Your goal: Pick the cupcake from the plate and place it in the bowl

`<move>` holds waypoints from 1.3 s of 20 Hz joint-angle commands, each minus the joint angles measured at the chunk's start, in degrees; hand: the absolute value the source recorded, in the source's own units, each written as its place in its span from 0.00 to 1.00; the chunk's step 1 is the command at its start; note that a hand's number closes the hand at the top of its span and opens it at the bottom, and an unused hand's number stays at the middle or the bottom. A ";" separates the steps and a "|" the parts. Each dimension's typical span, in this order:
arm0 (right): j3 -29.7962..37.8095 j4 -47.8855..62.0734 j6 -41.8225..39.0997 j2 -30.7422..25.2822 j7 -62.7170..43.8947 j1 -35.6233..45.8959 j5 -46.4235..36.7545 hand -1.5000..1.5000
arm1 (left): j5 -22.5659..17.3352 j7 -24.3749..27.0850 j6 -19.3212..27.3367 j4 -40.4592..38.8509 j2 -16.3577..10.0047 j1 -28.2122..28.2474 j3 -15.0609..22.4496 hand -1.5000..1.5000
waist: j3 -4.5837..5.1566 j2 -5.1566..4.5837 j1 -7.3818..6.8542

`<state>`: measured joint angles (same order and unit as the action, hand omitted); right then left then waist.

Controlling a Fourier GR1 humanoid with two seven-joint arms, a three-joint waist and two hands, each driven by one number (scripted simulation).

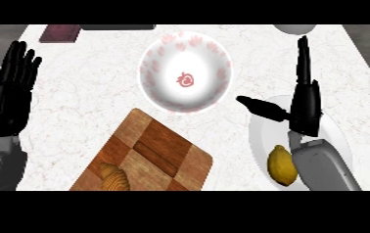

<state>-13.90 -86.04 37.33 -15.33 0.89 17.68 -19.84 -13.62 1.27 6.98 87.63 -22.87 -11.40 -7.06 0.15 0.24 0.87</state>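
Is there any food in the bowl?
No, the bowl shows only its white inside with pink marks, while the right hand is open above the plate.

One view only: head cam, looking steeply down at the counter (80, 90), near enough that the top nearly fills the frame. Bowl (186, 75) lands upper centre, wooden board (148, 153) lower centre. Right forearm (327, 167) enters at lower right, left forearm (9, 156) at lower left, so not mirrored.
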 commanded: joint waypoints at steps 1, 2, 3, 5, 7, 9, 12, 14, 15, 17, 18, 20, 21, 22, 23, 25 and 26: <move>-6.36 -6.75 5.58 0.44 -10.63 -4.64 -14.90 0.00 | 0.46 -1.34 0.27 -0.46 -0.39 -1.25 -0.44 0.50 | 0.00 0.21 0.31; -4.85 -7.08 2.28 -3.16 -14.38 -3.88 -16.84 0.00 | -1.51 -1.44 -1.46 0.33 -1.73 -0.85 -2.16 0.50 | 0.04 0.30 0.22; -4.90 -9.09 -0.62 -5.48 -17.65 -5.50 -18.31 0.00 | -1.02 -0.15 -0.85 -3.30 -1.48 -1.74 -2.82 0.50 | 0.15 0.36 1.43; -5.15 -11.91 -3.01 -6.09 -25.02 -7.49 -23.80 0.00 | 0.27 -0.62 -0.41 -1.01 -0.94 -0.35 -1.29 0.50 | 0.09 0.44 0.97; -3.47 -15.76 -10.56 -7.93 -34.97 -3.71 -26.54 0.00 | 0.00 -1.94 0.36 -0.14 -0.44 -0.84 -1.18 0.50 | 0.18 0.64 1.01; -2.12 -21.70 -17.86 -12.10 -40.19 -5.69 -25.44 0.00 | -0.75 0.95 -1.24 -1.83 -1.16 1.17 -2.89 0.50 | 0.27 0.84 1.83; -2.79 -24.73 -29.78 -15.43 -48.05 -6.57 -22.36 0.00 | 0.87 0.16 0.54 -0.02 0.86 1.45 -0.52 0.50 | 0.24 0.84 1.66; -3.80 -28.50 -37.41 -17.07 -53.34 -5.53 -20.27 0.00 | 1.42 0.41 0.68 -1.63 0.47 -0.34 -0.69 0.50 | 0.22 0.49 1.66; -3.27 -29.94 -40.76 -18.03 -55.28 -6.31 -17.57 0.00 | 0.72 1.06 -0.39 -0.74 0.47 1.07 -0.83 0.50 | 0.17 0.49 1.05; -3.91 -35.33 -47.43 -18.48 -61.69 -5.06 -14.41 0.00 | 1.37 0.16 1.33 -0.52 1.89 -0.56 0.04 0.50 | 0.13 0.44 1.03; -4.15 -35.05 -50.38 -18.19 -63.87 -4.40 -11.86 0.00 | 0.96 1.46 -0.48 -2.33 0.79 -0.39 -0.70 0.50 | 0.14 0.14 0.56; -1.91 -37.41 -56.30 -21.16 -66.92 -3.51 -7.49 0.00 | 0.48 1.34 -0.66 -3.61 -0.03 -2.11 -1.96 0.50 | 0.10 0.04 0.69; -2.07 -40.42 -57.39 -20.80 -69.70 -4.95 -6.38 0.00 | -1.66 0.59 -3.84 -1.28 -1.72 0.81 -2.87 0.50 | 0.04 0.25 -0.05; 1.26 -40.39 -59.00 -22.15 -69.42 -5.00 -2.89 0.00 | -0.15 -0.19 -0.99 -1.02 0.66 -0.43 -1.36 0.50 | -0.04 0.08 0.06; 0.26 -38.89 -58.42 -20.77 -70.76 -4.78 -3.63 0.00 | 0.05 -0.17 -1.33 -0.25 1.05 -0.41 -0.70 0.50 | -0.06 -0.04 -0.41; 2.84 -41.84 -60.92 -21.94 -74.26 -3.39 0.83 0.00 | 1.34 2.33 -1.30 -4.29 1.60 -2.31 -0.49 0.50 | 0.00 -0.10 0.13; 0.89 -39.16 -56.79 -21.52 -69.24 -8.63 -3.98 0.00 | -0.25 0.86 -2.37 -1.57 -0.15 -0.36 -2.52 0.50 | -0.11 -0.09 -0.50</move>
<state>-13.59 -123.58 -14.42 -36.11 -61.31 11.66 -25.03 -13.20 2.03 5.71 85.55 -22.20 -12.42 -8.27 0.16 0.27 0.87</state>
